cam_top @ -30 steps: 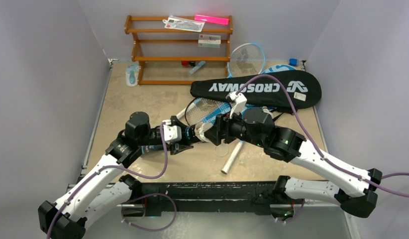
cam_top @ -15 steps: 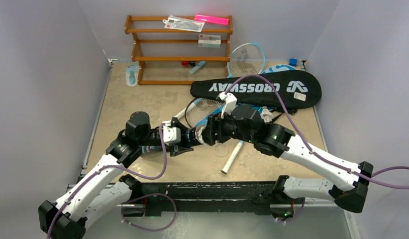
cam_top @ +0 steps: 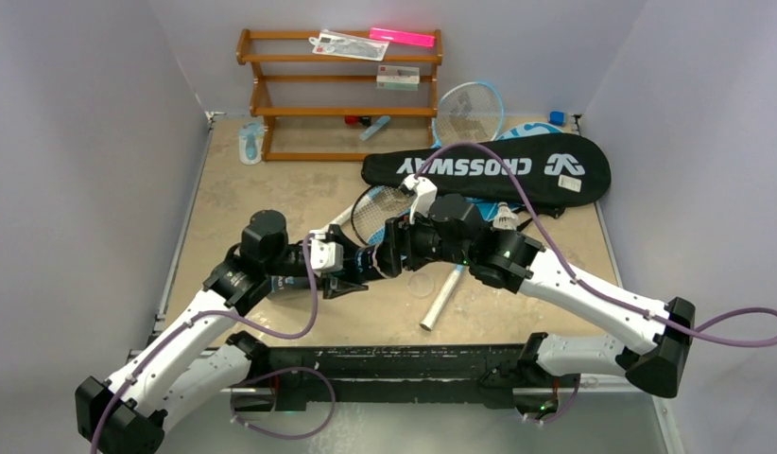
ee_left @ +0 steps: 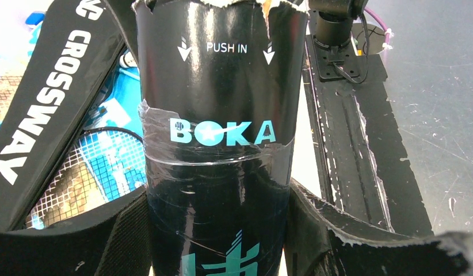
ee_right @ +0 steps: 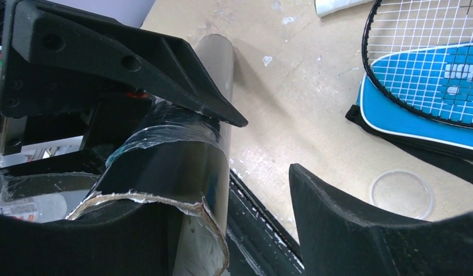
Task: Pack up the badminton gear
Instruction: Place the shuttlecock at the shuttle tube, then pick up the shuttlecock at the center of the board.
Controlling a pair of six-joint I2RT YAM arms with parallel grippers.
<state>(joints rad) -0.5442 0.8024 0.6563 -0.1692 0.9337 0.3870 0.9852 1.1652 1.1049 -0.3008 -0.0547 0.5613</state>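
Left gripper: my jaws clamped on long black cardboard "BOKA" tube, gripped mid-body. Tube roughly level above tan table, torn open mouth aimed right, likely so other arm can load it. Left arm low, elbow bent, wrist pointing right.

Right gripper: my jaws spread, one finger inside tube mouth, the other outside, gap beside one finger, nothing seen held. Right arm reaching across to centre, wrist turned left.

Clear round lid on table near tube mouth. Black "CROSSWAY" racket cover at back right. White feather shuttlecock just beside it, not yet packed.
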